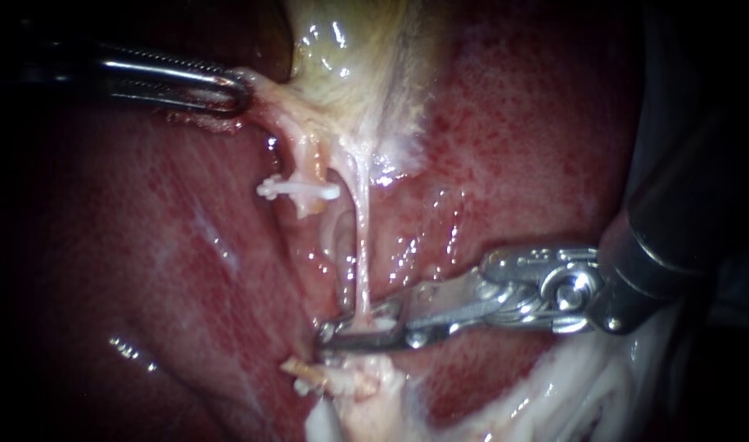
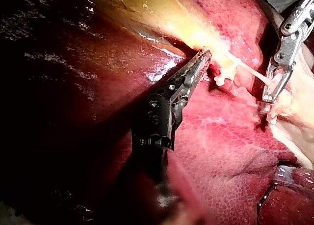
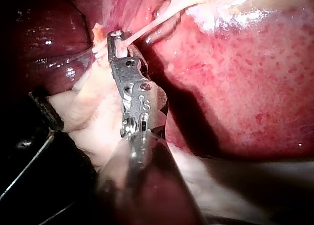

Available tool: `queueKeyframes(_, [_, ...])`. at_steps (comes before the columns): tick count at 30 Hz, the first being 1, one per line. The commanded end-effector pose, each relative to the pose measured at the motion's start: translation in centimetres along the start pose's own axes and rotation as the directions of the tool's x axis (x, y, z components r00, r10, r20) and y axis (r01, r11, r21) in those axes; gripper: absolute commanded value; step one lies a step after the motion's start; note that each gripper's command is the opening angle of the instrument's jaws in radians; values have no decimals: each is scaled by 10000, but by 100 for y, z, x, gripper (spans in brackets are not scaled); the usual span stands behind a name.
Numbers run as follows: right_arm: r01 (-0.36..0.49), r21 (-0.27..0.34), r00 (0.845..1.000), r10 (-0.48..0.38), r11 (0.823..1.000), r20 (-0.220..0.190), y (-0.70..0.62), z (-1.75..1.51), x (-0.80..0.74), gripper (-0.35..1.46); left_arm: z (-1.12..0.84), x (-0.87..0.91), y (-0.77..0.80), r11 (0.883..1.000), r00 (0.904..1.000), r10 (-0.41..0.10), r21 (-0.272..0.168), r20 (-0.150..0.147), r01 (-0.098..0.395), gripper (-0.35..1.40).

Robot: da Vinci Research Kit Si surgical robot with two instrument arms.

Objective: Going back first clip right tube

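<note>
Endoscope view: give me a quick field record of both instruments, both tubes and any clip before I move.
left instrument: slender metal shaft, jaws shut on pale tissue beside the yellowish gallbladder
left tube: pale, carries a white plastic clip lying across it
right tube: thin pale strand, stretched straight
right instrument: silver hinged tip at the right tube's lower end
clip on right tube: cannot tell, the tip covers that spot
liver: glossy red, beneath everything
</note>
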Motion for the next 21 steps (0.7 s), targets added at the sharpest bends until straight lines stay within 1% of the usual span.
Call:
queueKeyframes(1, [345,109,9994,-345,9993,16,0,0,0,-24,-1,0,0,10000,10000,-57,-2,-4,57,-35])
queueKeyframes(3, [813,162,9967,-812,9966,-59,1,2,0,5,-1,0,0,10000,10000,-56,-3,-4,56,-35])
queueKeyframes(4, [1049,77,9944,-1048,9945,-102,1,3,0,23,-1,0,0,10000,10000,-56,-3,-4,56,-35])
queueKeyframes(6, [1039,-74,9943,-1040,9946,-250,3,6,1,41,-1,0,0,10000,10000,-56,-3,-4,56,-35])
queueKeyframes(7, [1031,-168,9941,-1036,9945,-327,4,8,1,45,-1,0,0,10000,10000,-56,-2,-4,56,-35])
queueKeyframes(11, [1006,-296,9941,-1017,9945,-373,9,12,-2,49,-1,0,0,10000,10000,-56,-33,3,56,-35])
queueKeyframes(13, [946,-467,9944,-966,9944,-429,14,12,-5,49,-1,0,0,10000,10000,-56,-34,3,56,-35])
queueKeyframes(17, [1291,-735,9901,-1327,9889,-455,25,6,-10,50,-2,0,1,10000,10000,-54,-36,4,54,-35])
queueKeyframes(21, [1612,-783,9854,-1648,9838,-422,28,-3,-14,50,-2,0,1,10000,10000,-54,-37,4,54,-35])
